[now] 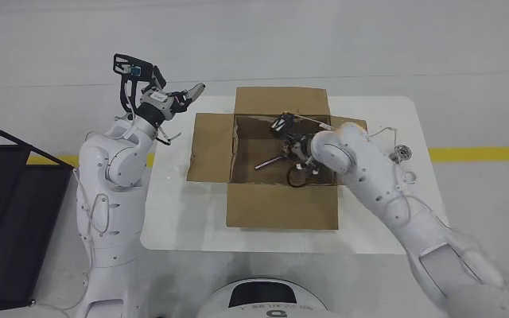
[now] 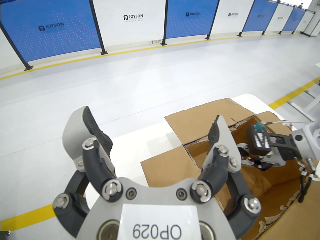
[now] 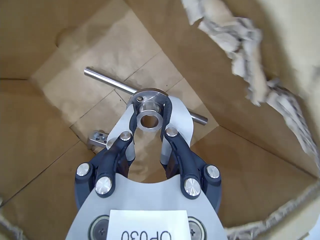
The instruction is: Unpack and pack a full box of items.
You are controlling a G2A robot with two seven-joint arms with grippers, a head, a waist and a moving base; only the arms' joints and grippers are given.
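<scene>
Unpacking step, by my read: right gripper was down inside the box, fingers pinching a flanged bushing over the rod on the box floor, left gripper hung spread beside the box, and next called for a straight lift clear of the walls.

This is a big industrial hall. Blue and white fence panels border a smooth grey floor marked with yellow lines.

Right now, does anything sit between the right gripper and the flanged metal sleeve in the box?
Nothing visible. The right gripper is closed on the flanged sleeve; the rod lies beyond it on the floor of the box.
</scene>
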